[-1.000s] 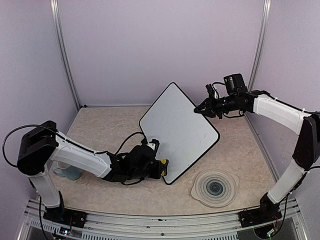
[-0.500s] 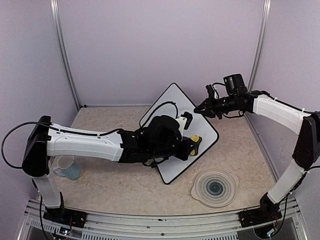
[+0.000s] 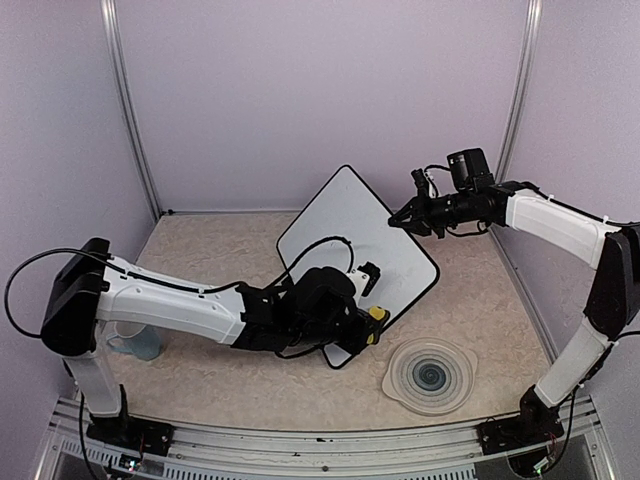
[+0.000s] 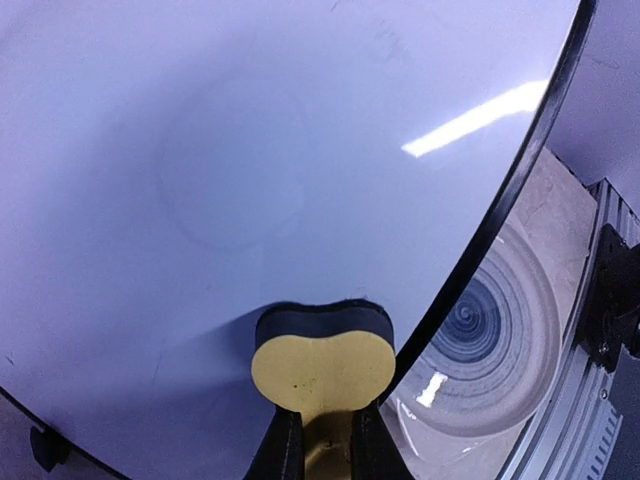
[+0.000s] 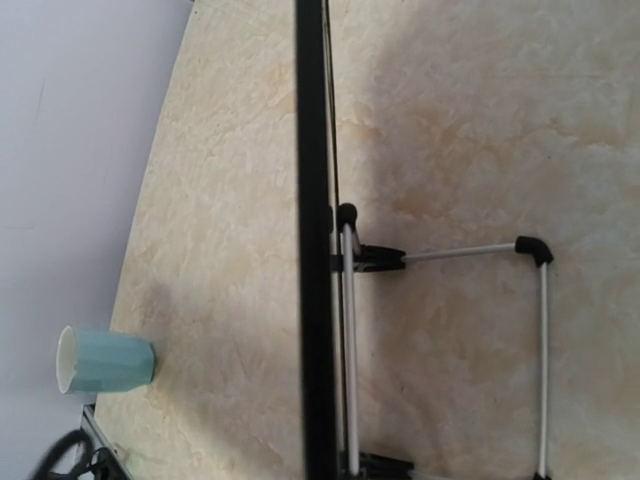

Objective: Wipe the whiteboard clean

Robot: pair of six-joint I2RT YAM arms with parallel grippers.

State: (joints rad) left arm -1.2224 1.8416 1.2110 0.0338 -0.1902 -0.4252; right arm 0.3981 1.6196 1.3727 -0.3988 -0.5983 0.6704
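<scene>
At mid-worktop [image 3: 200, 255], you had the whiteboard [image 3: 350, 245] tipped up on one edge, its black-framed white face blank but for faint smudges. Your right claw [image 3: 398, 219] pinched its right edge. Your left claw [image 4: 322, 448] was clamped on a yellow eraser [image 4: 322, 365] pressed near the lower edge.

Overhead, the near-left part of the whiteboard [image 3: 350, 225] is covered by the left arm, and the cup [image 3: 138, 347] at the near left is half hidden behind it. The right gripper [image 3: 400, 220] is clamped on the board's right edge. On the left wrist, the left gripper [image 4: 322, 450], clamped on the eraser [image 4: 322, 365], is cut off at the bottom edge. The plate [image 4: 485, 340] is partly screened by the board's frame. On the right wrist, the board is seen edge-on only.
</scene>
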